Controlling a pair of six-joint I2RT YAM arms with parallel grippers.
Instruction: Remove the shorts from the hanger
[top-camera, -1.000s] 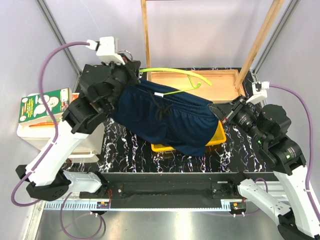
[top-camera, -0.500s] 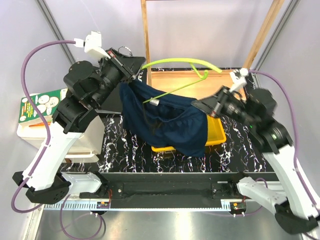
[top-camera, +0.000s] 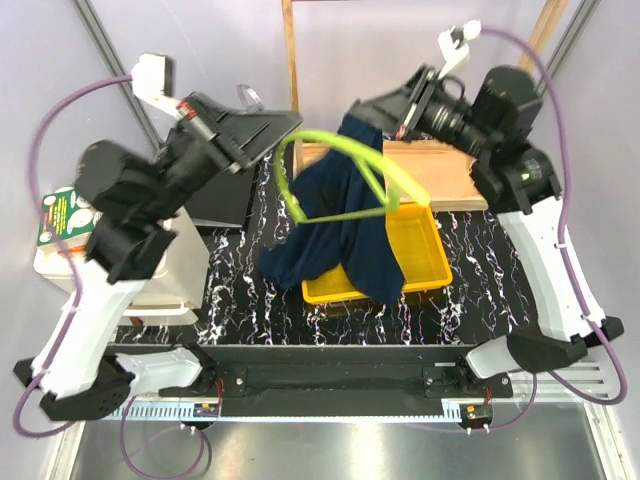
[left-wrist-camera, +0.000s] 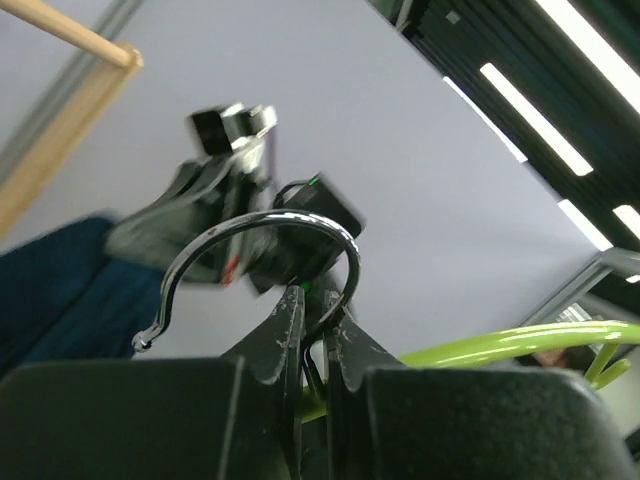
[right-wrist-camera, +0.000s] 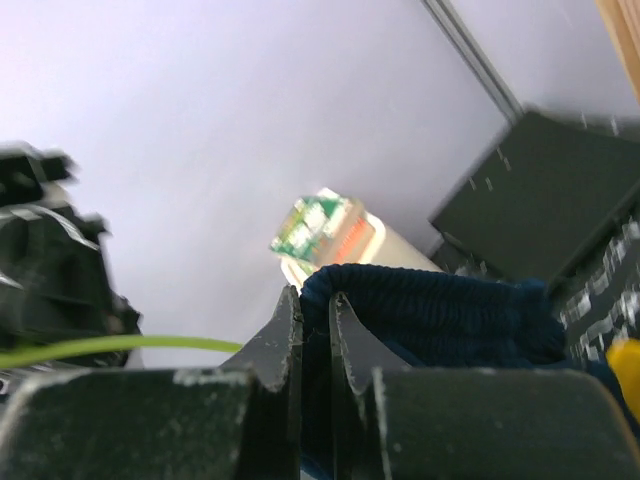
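Observation:
The dark navy shorts (top-camera: 345, 225) hang in a long bunch from my right gripper (top-camera: 353, 110), which is shut on the ribbed waistband (right-wrist-camera: 430, 300) high above the table. My left gripper (top-camera: 292, 126) is raised somewhat higher and shut on the silver hook (left-wrist-camera: 260, 235) of the lime-green hanger (top-camera: 372, 170). The hanger is tilted, and its green bars cross in front of the hanging fabric. I cannot tell whether the fabric still sits on a bar. In the right wrist view, the jaws (right-wrist-camera: 315, 300) pinch the waistband's folded edge.
A yellow tray (top-camera: 425, 250) lies under the shorts' lower end. The wooden rack's post (top-camera: 291, 70) and its base box (top-camera: 450, 175) stand behind. A black box (top-camera: 225, 195) and a white box with a green carton (top-camera: 60, 215) are at the left.
Both arms have risen. The right gripper has carried the waistband up and back, so the spread shorts now hang in a narrow bunch. The hanger has lifted and tilted.

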